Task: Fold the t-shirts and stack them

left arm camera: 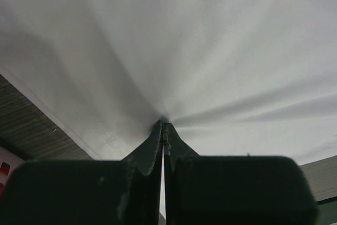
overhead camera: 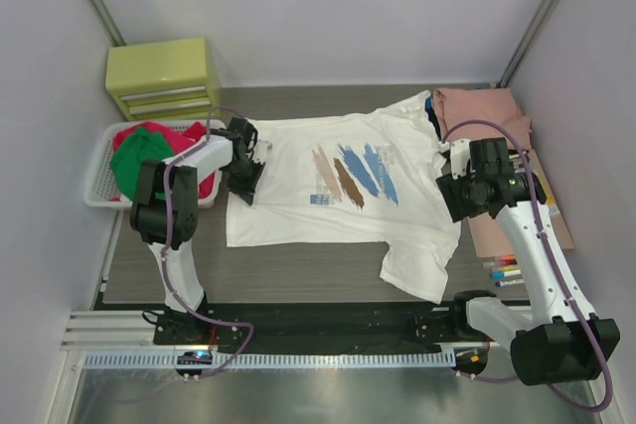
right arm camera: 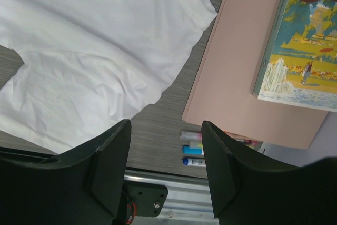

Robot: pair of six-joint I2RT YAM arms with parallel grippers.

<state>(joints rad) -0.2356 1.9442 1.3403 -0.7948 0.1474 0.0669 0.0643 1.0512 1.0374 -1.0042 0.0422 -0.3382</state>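
Left gripper (left arm camera: 163,127) pinches the white shirt (overhead camera: 328,215), cloth fanning out ahead of it; right gripper (right arm camera: 166,130) hangs spread, shirt to its left, book (right arm camera: 300,40) ahead-right.

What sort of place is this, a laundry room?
Likely a robotics lab cell: two arms bolted to a table, plain white panels around it, a t-shirt spread out beside a basket of more.

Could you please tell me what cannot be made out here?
- Top view: the red t-shirt and green t-shirt are bunched in the basket, hiding any beneath.
- Right wrist view: the top edge cuts off the title of the book; labels on the markers are too small.
- Left wrist view: the white t-shirt fills the frame; its print is outside.
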